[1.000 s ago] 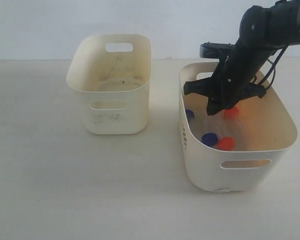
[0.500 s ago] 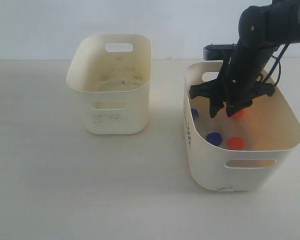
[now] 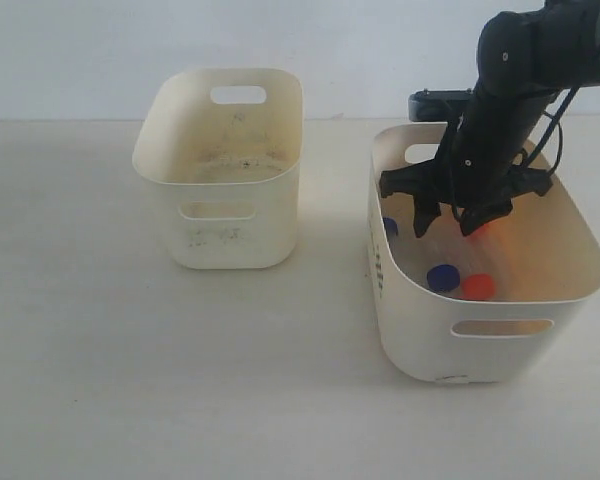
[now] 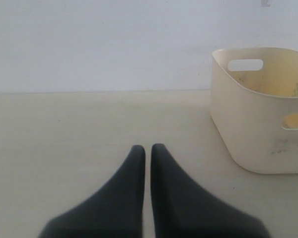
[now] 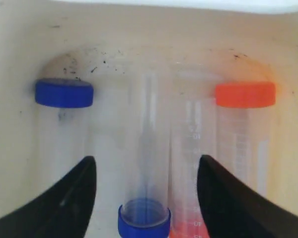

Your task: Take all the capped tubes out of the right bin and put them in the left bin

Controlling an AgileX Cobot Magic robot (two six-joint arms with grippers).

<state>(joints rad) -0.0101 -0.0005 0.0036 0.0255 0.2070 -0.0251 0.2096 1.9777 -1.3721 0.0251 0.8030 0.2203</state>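
The walls of the right bin (image 3: 420, 330) are hemming in the right end effector (image 3: 447, 225), leaving only the open top free. Four tubes (image 5: 148, 148) are crowding the floor under it. Bare desk (image 3: 332, 260) is lying open between that bin and the open-topped left bin (image 3: 235, 242).

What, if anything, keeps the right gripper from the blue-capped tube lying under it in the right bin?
Probably nothing, so yes: the right gripper hangs open inside the right bin, with the blue-capped tube between its fingers. The orange-capped tube close beside it may catch one finger.
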